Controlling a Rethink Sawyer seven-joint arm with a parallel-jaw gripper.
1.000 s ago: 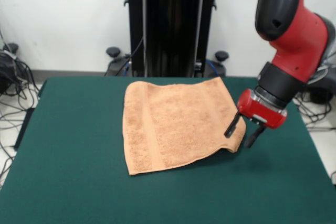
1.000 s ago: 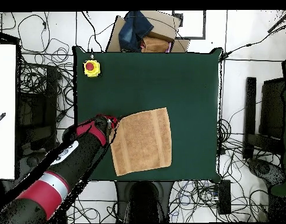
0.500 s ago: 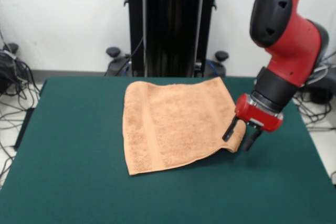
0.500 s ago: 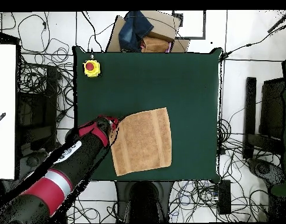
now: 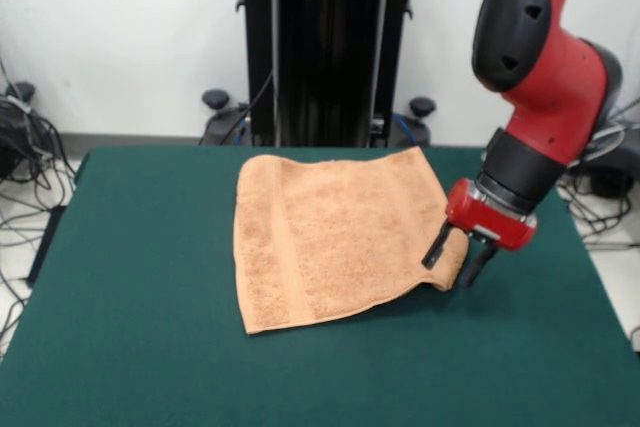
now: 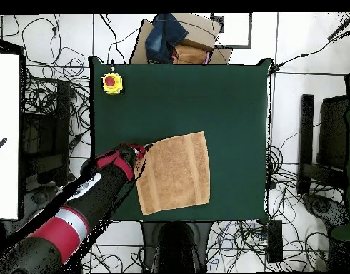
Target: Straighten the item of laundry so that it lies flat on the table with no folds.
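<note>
The orange-tan towel (image 5: 330,237) lies mostly flat on the green table (image 5: 140,277), near the robot's side. A band stripe runs down its left part. Its right near corner curls up off the table. My gripper (image 5: 453,259) is at that corner, fingers open, one on each side of the raised edge. In the overhead view the towel (image 6: 174,173) lies near the table's (image 6: 206,93) bottom edge, with the gripper (image 6: 141,151) at its upper left corner. No tag shows.
A yellow box with a red button (image 6: 112,83) stands at the table's upper left corner in the overhead view. A cardboard box with dark cloth (image 6: 179,43) sits beyond the top edge. The black pedestal (image 5: 325,47) stands behind the towel. Cables cover the floor.
The arm has shifted slightly left in the front view, bringing the gripper a little closer onto the towel's corner. The towel has not visibly moved.
</note>
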